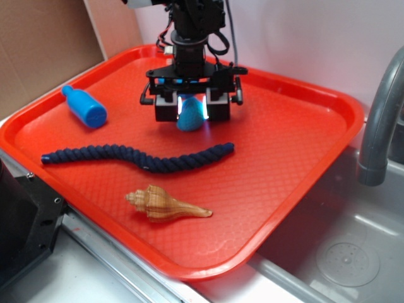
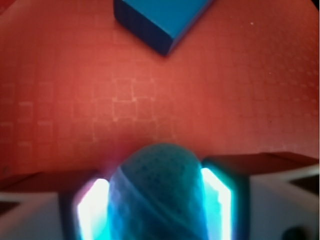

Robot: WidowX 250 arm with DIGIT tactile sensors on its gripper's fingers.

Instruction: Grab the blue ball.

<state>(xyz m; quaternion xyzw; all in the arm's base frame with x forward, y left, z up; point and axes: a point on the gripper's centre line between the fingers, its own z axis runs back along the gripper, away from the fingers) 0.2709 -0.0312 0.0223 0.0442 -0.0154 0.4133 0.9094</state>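
Red tray (image 1: pixel 303 126) beside a steel sink (image 1: pixel 353 252). Gripper (image 1: pixel 192 108) pinched around the blue ball (image 1: pixel 190 118) low over the tray, with a blue block (image 2: pixel 165 20) just ahead.

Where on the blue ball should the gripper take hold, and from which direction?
Across its widest middle, coming straight down from above. The blue ball is round and sits on the flat red tray, so its sides are free. The gripper already straddles it; the wrist view shows a finger on each flank.
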